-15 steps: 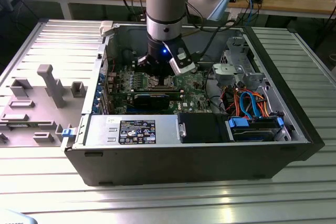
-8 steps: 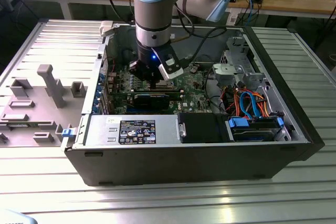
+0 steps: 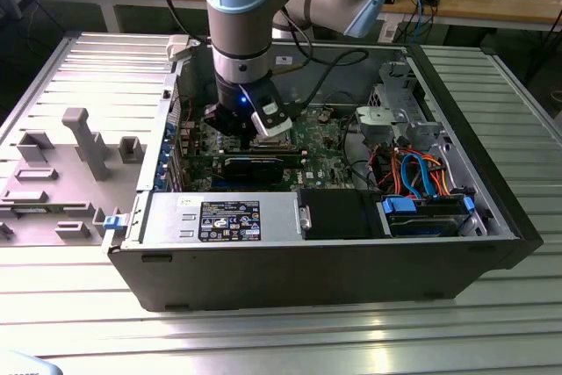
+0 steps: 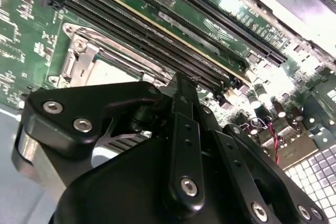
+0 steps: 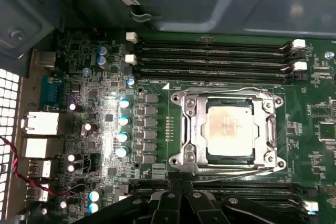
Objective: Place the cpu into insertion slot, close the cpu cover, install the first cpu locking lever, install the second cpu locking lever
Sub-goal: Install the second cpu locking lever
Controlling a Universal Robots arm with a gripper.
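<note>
The cpu (image 5: pixel 229 128), a pale silvery square, lies in the insertion slot (image 5: pixel 185 99) on the green board. The cpu cover (image 5: pixel 196 129) lies flat around it, with the chip showing through its window. Thin wire levers (image 5: pixel 226 170) lie flat along two opposite sides of the socket. In the first wrist view my gripper (image 5: pixel 181 190) hangs just off the socket's edge, over the long memory slots, shut with nothing between its fingers. The second wrist view has the gripper (image 4: pixel 180 81) beside the cpu (image 4: pixel 113 69). In the exterior view the gripper (image 3: pixel 235 129) is down inside the open computer case.
Long black memory slots (image 5: pixel 210 59) run on both sides of the socket. A black card (image 3: pixel 253 167), a power supply (image 3: pixel 206 217) and a drive bay with blue cables (image 3: pixel 421 191) crowd the case. A grey fixture tray (image 3: pixel 79 142) stands at the exterior view's left.
</note>
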